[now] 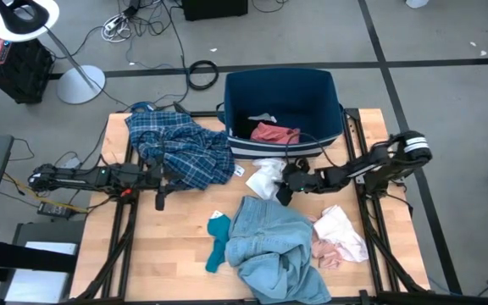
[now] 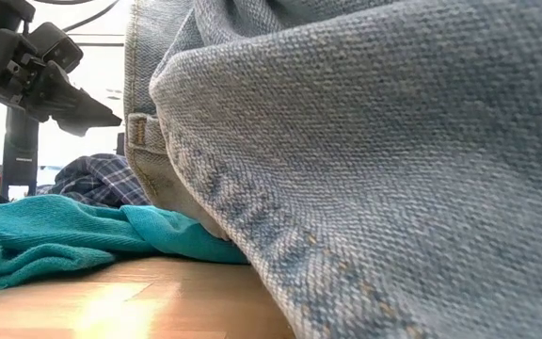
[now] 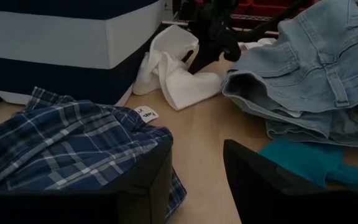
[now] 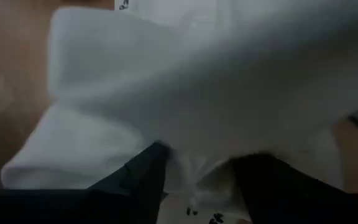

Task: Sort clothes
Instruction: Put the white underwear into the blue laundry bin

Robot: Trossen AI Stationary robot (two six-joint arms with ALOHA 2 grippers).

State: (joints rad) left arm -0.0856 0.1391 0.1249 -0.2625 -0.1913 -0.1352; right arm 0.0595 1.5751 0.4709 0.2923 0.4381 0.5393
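A white garment (image 1: 265, 176) lies on the table in front of the dark-blue bin (image 1: 329, 127). My right gripper (image 1: 285, 188) is down at it, open, with white cloth (image 4: 197, 93) filling its wrist view. My left gripper (image 3: 197, 186) hovers open near the table's left side, beside the plaid shirt (image 1: 180, 151), touching nothing. The light-blue denim piece (image 1: 269, 246) lies near the front edge, with a teal sock (image 1: 219, 241) at its left and a pink item (image 1: 339, 235) at its right. A reddish-pink item (image 1: 275, 133) lies in the bin. My right gripper comes at the white garment slanting down from the table's right side. Its two fingers (image 4: 145, 177) stand apart with a bunched fold of the cloth (image 4: 197, 171) between them, touching it. The garment lies on the table; one layer or several, I cannot tell.
The bin stands at the table's far edge, just behind the white garment. The denim fills the low view, with the teal sock (image 2: 55, 235) beside it. Bare wood (image 1: 185, 229) shows between the plaid shirt and the sock.
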